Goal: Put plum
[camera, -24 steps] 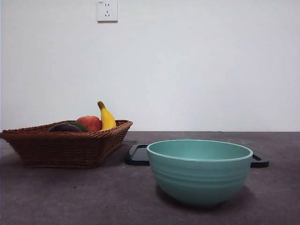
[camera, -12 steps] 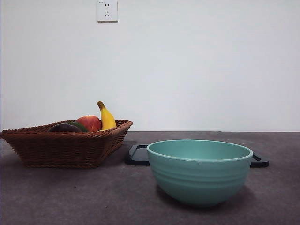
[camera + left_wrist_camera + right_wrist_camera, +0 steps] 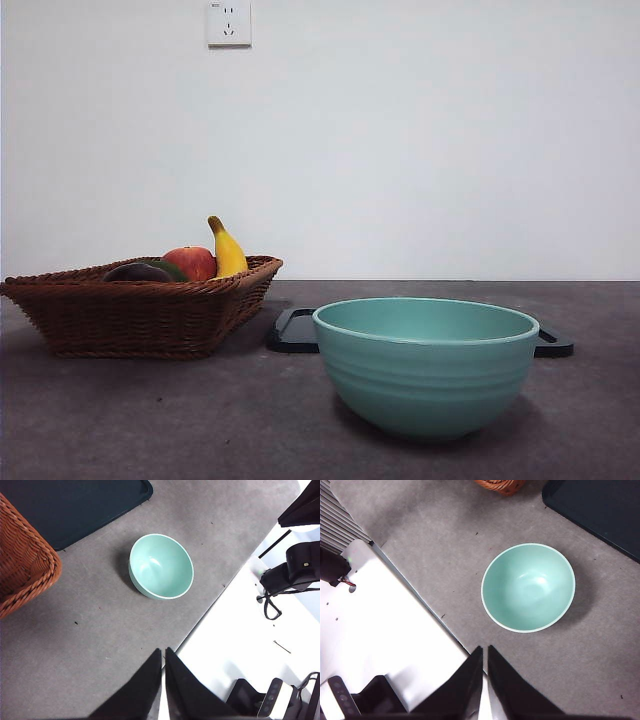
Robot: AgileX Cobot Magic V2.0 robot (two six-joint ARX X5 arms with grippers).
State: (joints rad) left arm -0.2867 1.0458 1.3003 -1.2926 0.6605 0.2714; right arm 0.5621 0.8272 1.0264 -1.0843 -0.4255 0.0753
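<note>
Up front, the plum (image 3: 137, 272) lies in the basket (image 3: 140, 320) beside the apple (image 3: 192, 262) and banana (image 3: 227, 252); the bowl (image 3: 426, 365) stands apart from the basket, before the tray (image 3: 297, 332). From the left wrist, the left gripper (image 3: 163, 652) hangs above the table edge, jaws pressed together. From the right wrist, the right gripper (image 3: 484, 650) hangs likewise, jaws together, holding nothing.
</note>
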